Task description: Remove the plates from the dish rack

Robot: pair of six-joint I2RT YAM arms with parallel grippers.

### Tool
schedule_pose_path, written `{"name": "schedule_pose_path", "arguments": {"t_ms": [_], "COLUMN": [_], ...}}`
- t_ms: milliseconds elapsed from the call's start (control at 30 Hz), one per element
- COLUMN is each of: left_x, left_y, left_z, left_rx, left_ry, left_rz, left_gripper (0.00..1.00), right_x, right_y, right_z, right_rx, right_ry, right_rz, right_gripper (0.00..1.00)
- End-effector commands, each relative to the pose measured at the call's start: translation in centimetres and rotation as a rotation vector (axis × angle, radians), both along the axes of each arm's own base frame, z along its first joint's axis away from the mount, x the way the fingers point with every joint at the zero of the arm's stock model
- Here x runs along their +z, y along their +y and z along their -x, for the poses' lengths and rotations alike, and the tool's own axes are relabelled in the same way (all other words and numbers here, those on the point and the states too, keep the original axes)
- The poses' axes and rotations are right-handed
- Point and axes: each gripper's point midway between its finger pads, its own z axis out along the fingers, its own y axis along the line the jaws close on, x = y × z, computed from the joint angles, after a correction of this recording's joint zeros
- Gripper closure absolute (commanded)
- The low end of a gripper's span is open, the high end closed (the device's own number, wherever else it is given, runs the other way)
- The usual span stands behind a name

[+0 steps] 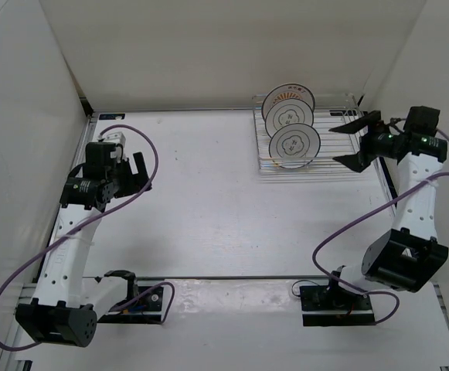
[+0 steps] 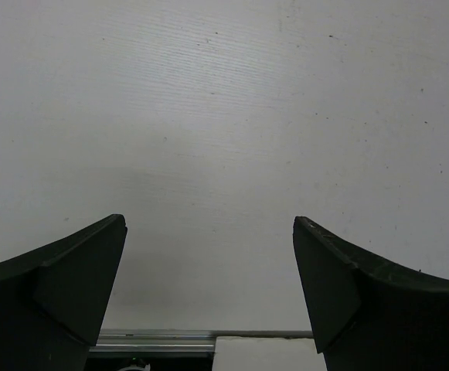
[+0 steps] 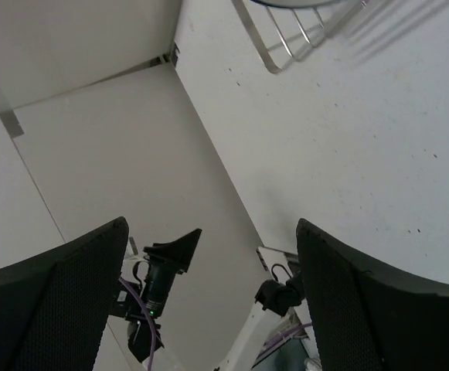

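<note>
Three plates (image 1: 289, 124) upright in dish rack (image 1: 340, 164). Right gripper (image 1: 353, 141) spread wide, empty, beside rack. Left gripper (image 1: 141, 171) parted, empty, above tabletop (image 1: 201, 209).

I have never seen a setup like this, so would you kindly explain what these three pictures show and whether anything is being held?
Two robot arms are bolted to a white table. The overhead view shows both. The other two pictures come from cameras on each wrist, looking past their own dark fingers. At the far right stands a wire dish rack with three plates upright in it. The right gripper is open beside the rack. The left gripper is open over bare table. Neither holds anything.
</note>
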Motion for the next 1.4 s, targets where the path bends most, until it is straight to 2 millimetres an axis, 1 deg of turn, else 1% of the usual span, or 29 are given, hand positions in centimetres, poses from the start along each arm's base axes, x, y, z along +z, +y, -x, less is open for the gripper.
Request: {"name": "schedule_pose_path", "arguments": {"t_ms": [0,33,67,133,167,233,267,300,333,367,400,433,467,500,533,567,600,667,833,1033,1067,1100,1133,1167,1200,1233,1300,1333,1367], "left_x": [0.2,0.2,0.3,-0.1,-0.5,-0.6,-0.8,-0.9,-1.0,-1.0,-1.2,-1.3,-1.6,-1.4,-1.5,-1.9,-1.9,-2.0,-2.7,-4.6,-4.6,-4.7,-4.7,-4.7,-4.8,-4.7,-4.7,-4.8,-4.7], "left_y": [-0.9,-1.0,-1.5,-1.2,-1.2,-1.0,-0.9,-0.8,-0.8,-0.7,-0.7,-0.4,-0.2,0.0,0.3,0.5,0.7,0.9,0.4,-0.9,-1.1,-1.4,-2.0,-2.1,-2.2,-2.1,-1.9,-1.8,-1.6], "left_z": [0.4,0.4,0.7,0.9,1.3,1.6,1.8,1.9,2.0,2.0,2.0,2.1,2.1,2.0,1.9,2.0,2.0,2.1,2.0,2.7,2.5,2.5,2.4,2.2,2.1,2.0,1.8,1.8,1.8], "left_rx": [-0.043,-0.056,-0.080,-0.085,-0.100,-0.102,-0.108,-0.109,-0.109,-0.110,-0.106,-0.096,-0.095,-0.085,-0.075,-0.068,-0.058,-0.053,-0.044,-0.042,-0.045,-0.053,-0.071,-0.075,-0.080,-0.076,-0.080,-0.074,-0.073], "left_ry": [-0.018,-0.028,-0.032,-0.035,-0.034,-0.035,-0.028,-0.023,-0.018,-0.018,-0.017,-0.018,-0.019,-0.032,-0.035,-0.023,-0.023,-0.013,-0.004,0.064,0.066,0.075,0.076,0.078,0.082,0.076,0.077,0.079,0.077], "left_rz": [-0.007,-0.012,-0.020,-0.062,-0.091,-0.147,-0.164,-0.171,-0.175,-0.176,-0.179,-0.188,-0.200,-0.206,-0.219,-0.229,-0.239,-0.247,-0.217,-0.135,-0.121,-0.112,-0.085,-0.081,-0.086,-0.088,-0.105,-0.112,-0.123], "left_gripper": [0.00,0.00,0.00,0.00,0.00,0.00,0.00,0.00,0.00,0.00,0.00,0.00,0.00,0.00,0.00,0.00,0.00,0.00,0.00,0.00,0.00,0.00,0.00,0.00,0.00,0.00,0.00,0.00,0.00], "right_x": [4.9,5.7,8.4,9.2,11.9,12.9,12.4,7.2,7.1,8.3,1.3,2.5,6.5,5.6,5.8,7.8,4.0,8.2,6.3,3.6,2.4,4.3,2.0,1.6,3.1,0.4,0.5,-1.6,-1.7], "right_y": [-1.1,-1.4,-2.0,-2.9,-3.1,-3.5,-4.1,-6.2,-6.6,-6.8,-7.0,-6.5,-6.8,-5.8,-4.6,-4.6,-4.2,-5.0,-4.8,-6.6,-6.5,-6.5,-6.0,-5.3,-4.5,-3.6,-2.5,-0.9,-0.4], "right_z": [-1.1,-1.1,-1.4,-1.2,-1.2,-2.3,-2.8,-3.2,-2.3,-1.6,-3.7,-4.0,-5.6,-5.7,-5.5,-6.1,-4.8,-6.0,-8.7,-12.1,-12.9,-13.5,-14.6,-15.0,-15.3,-16.2,-16.4,-17.2,-17.5], "right_rx": [-0.034,-0.051,-0.086,-0.165,-0.191,-0.183,-0.213,-0.365,-0.521,-0.590,-0.654,-0.642,-0.589,-0.540,-0.466,-0.430,-0.405,-0.375,-0.335,-0.428,-0.416,-0.407,-0.391,-0.371,-0.359,-0.334,-0.320,-0.285,-0.275], "right_ry": [-0.111,-0.125,-0.196,-0.159,-0.213,-0.288,-0.288,-0.115,-0.018,-0.074,0.009,-0.110,-0.375,-0.306,-0.245,-0.259,-0.119,-0.217,-0.141,-0.071,-0.042,-0.092,-0.021,-0.014,-0.028,0.054,0.089,0.137,0.139], "right_rz": [0.029,0.037,0.080,0.107,0.113,0.148,0.161,0.167,0.008,-0.065,-0.283,-0.354,-0.401,-0.478,-0.463,-0.410,-0.265,-0.138,-0.122,-0.037,-0.032,-0.016,-0.014,0.011,0.026,0.030,0.041,0.046,0.049], "right_gripper": [0.10,0.10,0.10,0.10,0.10,0.10,0.10,0.10,0.10,0.10,0.10,0.10,0.10,0.10,0.10,0.10,0.10,0.10,0.10,0.10,0.10,0.11,0.13,0.13,0.15,0.20,0.20,0.22,0.22]}}
